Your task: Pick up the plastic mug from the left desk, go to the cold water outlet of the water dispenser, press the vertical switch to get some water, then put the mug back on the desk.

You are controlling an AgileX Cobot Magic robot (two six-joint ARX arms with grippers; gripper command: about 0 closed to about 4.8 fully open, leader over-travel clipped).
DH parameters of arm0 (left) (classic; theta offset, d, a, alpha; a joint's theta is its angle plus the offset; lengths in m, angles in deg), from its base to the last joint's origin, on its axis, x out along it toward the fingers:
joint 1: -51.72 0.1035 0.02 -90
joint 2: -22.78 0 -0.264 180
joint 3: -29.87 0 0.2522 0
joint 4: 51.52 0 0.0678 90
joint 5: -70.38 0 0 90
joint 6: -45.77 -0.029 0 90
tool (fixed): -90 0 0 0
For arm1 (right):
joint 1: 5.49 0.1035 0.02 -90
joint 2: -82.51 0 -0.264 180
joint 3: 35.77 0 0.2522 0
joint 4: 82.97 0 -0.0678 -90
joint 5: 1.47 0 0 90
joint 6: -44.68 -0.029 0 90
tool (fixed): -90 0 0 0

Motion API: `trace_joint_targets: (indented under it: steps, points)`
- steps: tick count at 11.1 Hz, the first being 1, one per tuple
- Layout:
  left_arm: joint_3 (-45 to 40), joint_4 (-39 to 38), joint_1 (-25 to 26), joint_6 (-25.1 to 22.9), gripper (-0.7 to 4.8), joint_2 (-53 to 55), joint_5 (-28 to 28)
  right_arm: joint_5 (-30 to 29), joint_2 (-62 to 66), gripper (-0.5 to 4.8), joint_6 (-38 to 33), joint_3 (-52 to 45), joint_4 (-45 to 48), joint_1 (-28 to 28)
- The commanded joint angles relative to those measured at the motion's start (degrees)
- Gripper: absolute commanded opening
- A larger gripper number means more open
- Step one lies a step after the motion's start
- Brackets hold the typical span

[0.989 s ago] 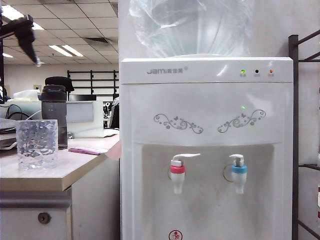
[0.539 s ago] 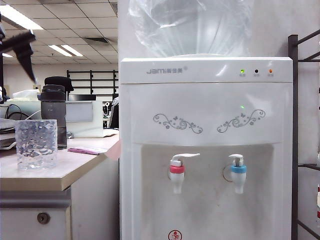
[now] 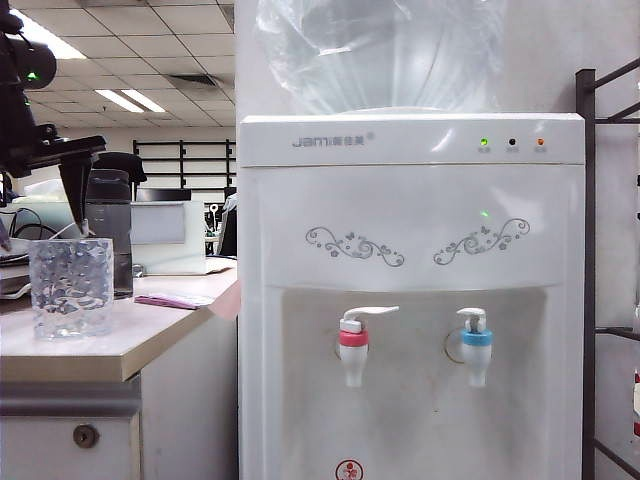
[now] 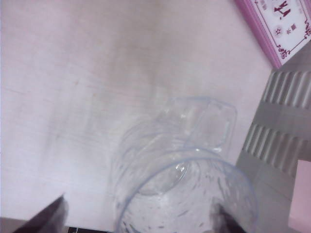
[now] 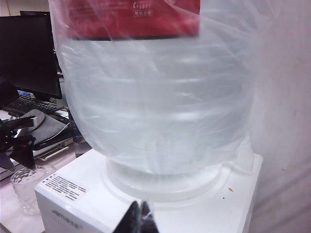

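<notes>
The clear dimpled plastic mug [image 3: 72, 287] stands upright on the left desk [image 3: 150, 345] near its front edge. My left gripper [image 3: 42, 232] hangs open just above the mug and holds nothing. In the left wrist view the mug [image 4: 180, 170] shows from above with its handle [image 4: 214, 121]. One dark fingertip [image 4: 46, 218] is outside its wall, and the other shows blurred through the clear plastic. The water dispenser [image 3: 410, 200] carries the blue-collared cold water outlet [image 3: 476, 345], topped by the vertical switch [image 3: 473, 318]. My right gripper [image 5: 141, 216] is shut over the dispenser's top.
A dark grey lidded bottle [image 3: 108, 235] stands behind the mug. A pink card [image 3: 170, 300] lies on the desk toward the dispenser. The red-collared tap [image 3: 353, 345] sits left of the blue one. A black rack [image 3: 590, 250] rises right of the dispenser.
My left gripper has dropped from high at the upper left to just above the mug, still open. The mug and the right arm have not moved.
</notes>
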Motion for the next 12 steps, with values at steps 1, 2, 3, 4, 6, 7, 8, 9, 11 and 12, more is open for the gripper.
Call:
trace_joint_targets:
  steps: [1,2,3,4,6,7,8,9,11,12]
  points:
    - [0.28,0.17,0.02,-1.01,3.95,1.20,-2.34,0.07,0.02,-0.06,0.00,0.24,0.79,0.07]
    - [0.26,1.25,0.00,-1.49,3.95,2.21,-2.80,0.13,0.09,-0.06,0.00,0.24,0.63,0.04]
    - [0.22,2.03,0.00,-1.51,3.94,2.23,-2.99,0.11,0.09,-0.06,0.00,0.24,0.63,0.04]
    - [0.22,2.97,-0.04,-1.51,3.94,2.23,-3.08,0.11,0.09,-0.06,0.00,0.24,0.63,0.04]
    - [0.17,3.06,-0.15,-3.30,3.94,2.97,-4.92,0.13,0.09,-0.06,0.00,0.24,0.63,0.04]
    - [0.17,2.93,-0.44,-4.11,3.94,3.63,-5.33,0.13,0.09,-0.06,0.00,0.24,0.63,0.04]
    - [0.17,2.91,-0.74,-4.15,3.94,3.74,-5.38,0.13,0.09,-0.06,0.00,0.24,0.63,0.04]
    - [0.17,4.52,-1.79,-4.24,3.94,5.07,-5.51,0.07,0.04,-0.06,-0.02,0.24,0.61,0.04]
    - [0.17,4.46,-2.21,-4.28,3.93,5.35,-6.29,0.11,0.07,-0.06,-0.02,0.24,0.63,0.04]
    - [0.17,4.42,-2.25,-4.26,3.80,5.44,-6.86,0.11,0.07,-0.06,-0.02,0.24,0.66,0.04]
